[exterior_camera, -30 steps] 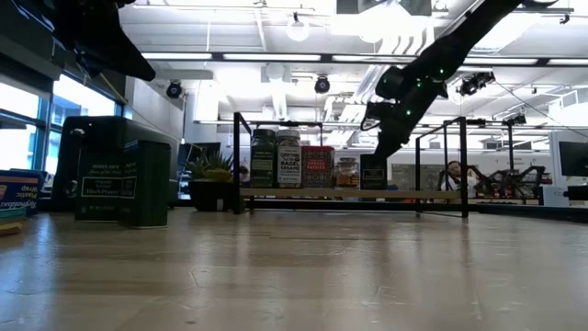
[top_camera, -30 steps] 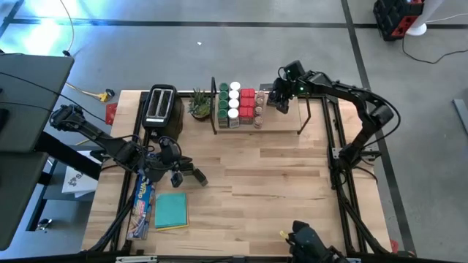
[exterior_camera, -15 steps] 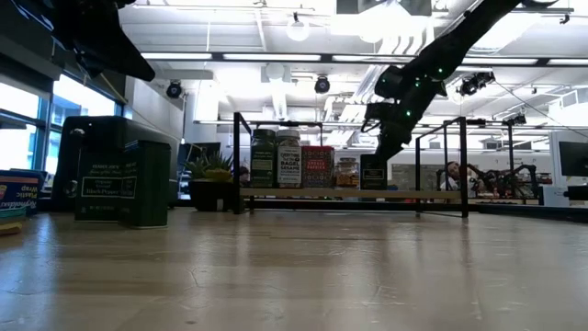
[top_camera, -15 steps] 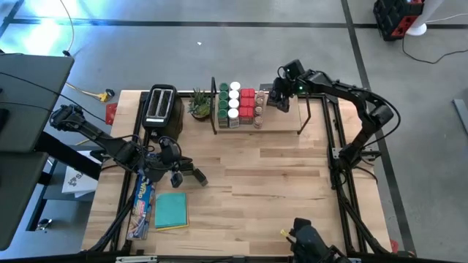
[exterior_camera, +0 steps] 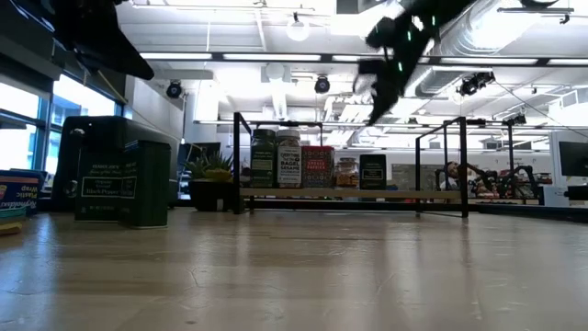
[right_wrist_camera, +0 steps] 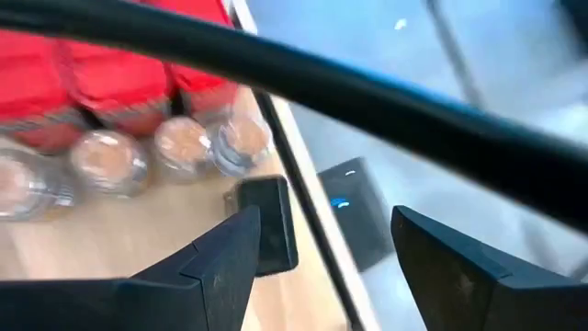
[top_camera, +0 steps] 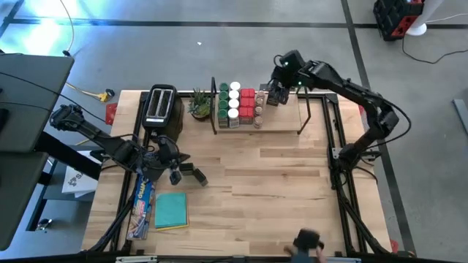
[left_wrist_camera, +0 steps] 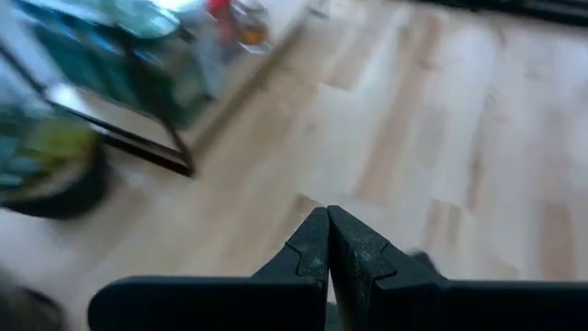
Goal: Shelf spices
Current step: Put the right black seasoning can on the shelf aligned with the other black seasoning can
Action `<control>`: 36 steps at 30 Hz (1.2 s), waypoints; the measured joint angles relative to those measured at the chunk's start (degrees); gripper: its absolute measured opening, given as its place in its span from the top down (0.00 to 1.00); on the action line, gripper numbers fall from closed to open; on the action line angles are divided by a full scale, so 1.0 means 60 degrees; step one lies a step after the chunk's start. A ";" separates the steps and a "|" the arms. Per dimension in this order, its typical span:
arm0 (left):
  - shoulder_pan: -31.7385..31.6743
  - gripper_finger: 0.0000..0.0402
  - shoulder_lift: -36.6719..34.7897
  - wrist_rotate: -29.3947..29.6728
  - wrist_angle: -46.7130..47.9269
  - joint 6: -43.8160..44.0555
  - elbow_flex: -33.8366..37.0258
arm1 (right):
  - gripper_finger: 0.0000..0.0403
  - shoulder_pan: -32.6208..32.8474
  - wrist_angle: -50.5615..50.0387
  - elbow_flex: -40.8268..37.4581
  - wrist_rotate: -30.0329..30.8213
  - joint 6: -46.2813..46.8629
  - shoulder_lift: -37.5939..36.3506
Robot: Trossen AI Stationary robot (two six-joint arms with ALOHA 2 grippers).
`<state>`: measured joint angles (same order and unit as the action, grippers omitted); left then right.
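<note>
The spices [top_camera: 238, 106] stand in rows on the left half of the shelf [top_camera: 281, 120]: green- and white-lidded jars, red tins and tiny clear jars [right_wrist_camera: 184, 142]. A dark tin [exterior_camera: 372, 172] stands alone to their right on the plank, also seen from the right wrist [right_wrist_camera: 266, 225]. My right gripper [top_camera: 279, 79] hovers open above that tin, near the shelf's far edge [right_wrist_camera: 322, 248]. Two more dark tins stand on the table, nearer than the toaster. My left gripper [top_camera: 191, 174] is shut and well above the table's left half [left_wrist_camera: 328, 230].
A black toaster [top_camera: 161, 106] and a potted plant [top_camera: 199, 104] sit left of the shelf. A teal pad [top_camera: 172, 210] and a plastic-wrap box [top_camera: 142, 203] lie near the table's near-left corner. Bare wood spans the table's middle and right [top_camera: 278, 183].
My right gripper has let go of the dark tin on the shelf and risen, drawing toward the table's far edge. The tin stays upright on the plank where it was set.
</note>
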<state>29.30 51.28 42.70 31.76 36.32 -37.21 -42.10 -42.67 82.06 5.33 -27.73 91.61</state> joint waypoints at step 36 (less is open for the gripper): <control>0.0499 1.00 -0.1878 0.1112 0.1524 0.0016 0.0000 | 0.25 0.9403 0.5331 0.3973 0.1308 0.4484 0.5762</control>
<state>32.29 40.01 49.37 40.90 36.42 -37.21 14.32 -10.68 105.90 13.18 -0.83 126.18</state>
